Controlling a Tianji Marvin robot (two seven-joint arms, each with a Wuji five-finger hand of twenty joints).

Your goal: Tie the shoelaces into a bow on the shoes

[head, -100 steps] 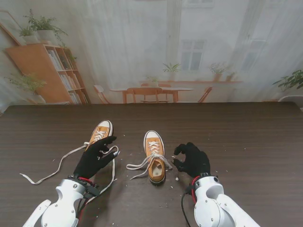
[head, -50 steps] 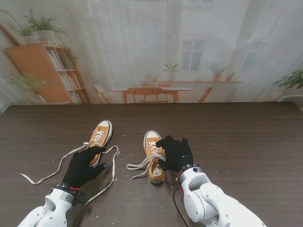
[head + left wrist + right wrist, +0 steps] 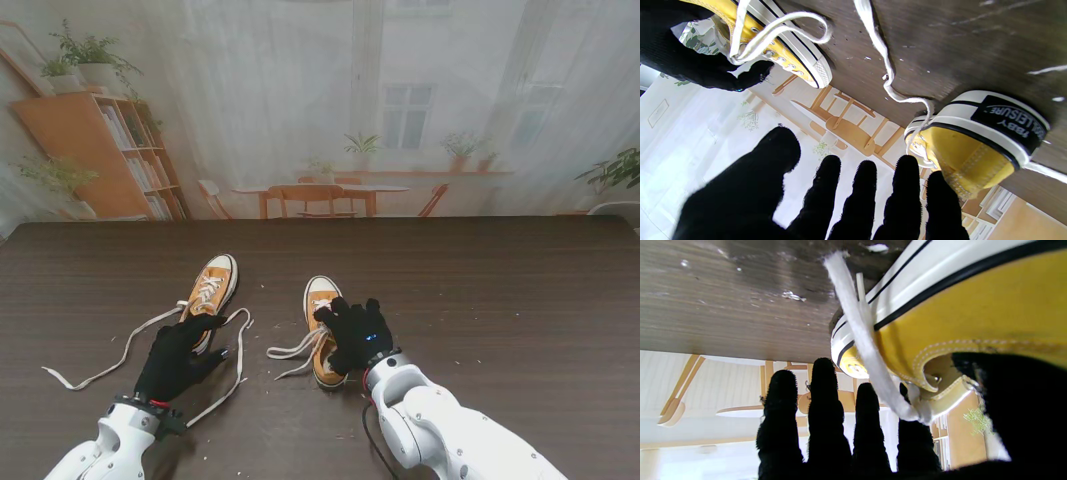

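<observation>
Table (image 3: 520,300): dark wood grain, flecked with white lint near our edge.
Left shoe (image 3: 212,283): yellow canvas, left of centre, toe pointing to the far edge; we see its heel close up in the left wrist view (image 3: 977,143).
Left laces (image 3: 125,350): fully untied. One end trails toward the left edge, the other loops back toward our edge.
Right shoe (image 3: 322,305): near the table's middle, toe to the far edge, heel end under our right hand.
Right laces (image 3: 295,350): tied in a bow, spilling off the shoe's left side onto the table. No bow on the left shoe.
Left hand (image 3: 178,355): hovers just behind the left shoe's heel, fingers (image 3: 867,193) straight and slightly spread, holding nothing.
Right hand (image 3: 355,333): lies over the right shoe's opening. In the right wrist view one lace strand (image 3: 867,343) crosses the first finger (image 3: 917,440), with the thumb close by. We cannot tell whether it is pinched or merely draped.
Step (our judgement): taking hold of the right shoe, already tied; the left is still untied.
Risk 1: the shoe may slip off the glove if thumb and finger do not meet squarely on it.
Risk 2: pulling on a lace end may undo the bow.
Risk 3: only the right hand is near the bow, and the left hand is well apart from the right shoe.
Risk 4: the trailing left laces may snag on the left arm.
</observation>
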